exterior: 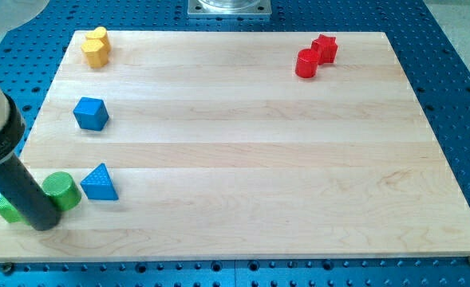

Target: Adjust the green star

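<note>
The green star (6,211) lies at the board's left edge near the view's bottom, mostly hidden behind my rod, so only a sliver shows. My tip (45,223) rests on the board just right of the star and at the lower left of a green cylinder (62,191), touching or nearly touching both. The rod comes in from the view's upper left.
A blue triangle (99,182) sits just right of the green cylinder. A blue block (90,113) lies higher on the left. Two yellow blocks (96,46) sit at the top left. A red cylinder (306,64) and a red star (325,48) sit at the top right. The wooden board (250,159) lies on a blue perforated table.
</note>
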Tool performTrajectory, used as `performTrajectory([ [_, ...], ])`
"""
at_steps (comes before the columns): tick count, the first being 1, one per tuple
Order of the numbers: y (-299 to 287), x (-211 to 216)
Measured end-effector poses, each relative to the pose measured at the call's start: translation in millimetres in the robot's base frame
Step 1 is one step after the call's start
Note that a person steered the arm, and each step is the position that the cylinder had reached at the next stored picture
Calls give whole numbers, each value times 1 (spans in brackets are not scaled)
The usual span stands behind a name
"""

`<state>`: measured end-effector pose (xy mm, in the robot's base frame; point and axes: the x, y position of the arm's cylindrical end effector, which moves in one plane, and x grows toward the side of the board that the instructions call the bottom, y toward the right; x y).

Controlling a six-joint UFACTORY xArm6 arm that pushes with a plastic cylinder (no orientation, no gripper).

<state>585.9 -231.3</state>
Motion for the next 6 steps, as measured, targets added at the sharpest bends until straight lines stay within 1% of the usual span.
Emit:
performTrajectory([
  [1, 0, -4],
  [2, 2, 6],
  [3, -17, 32],
  [4, -48, 8],
  [5, -50, -7],
  [6, -55, -3],
])
